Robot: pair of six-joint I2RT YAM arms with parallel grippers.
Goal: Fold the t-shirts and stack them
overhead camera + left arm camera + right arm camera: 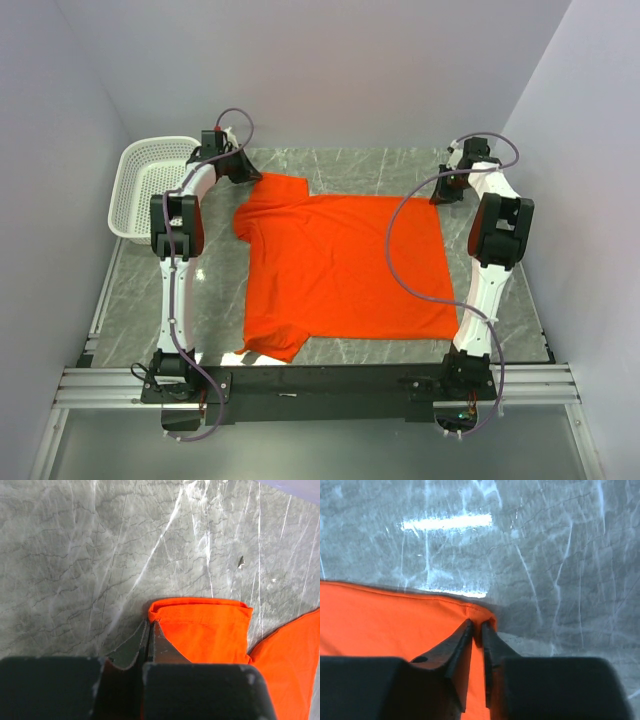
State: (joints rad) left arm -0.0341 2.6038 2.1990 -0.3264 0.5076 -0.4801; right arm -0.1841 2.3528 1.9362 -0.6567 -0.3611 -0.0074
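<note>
No text, label, brand, number or sign can be read anywhere.

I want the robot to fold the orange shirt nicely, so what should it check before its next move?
1. Is the left gripper shut on the far sleeve of the t-shirt? ok.
2. Is the right gripper shut on the shirt's far hem corner? ok.
3. How deep does the cloth sit between the fingers? cannot tell.
4. Is the shirt spread flat? not ok, the near sleeve looks curled at its edge.
5. Is the basket apart from the shirt? ok.
6. Will the right arm's cable, which hangs over the shirt, stay free of the cloth? cannot tell.
</note>
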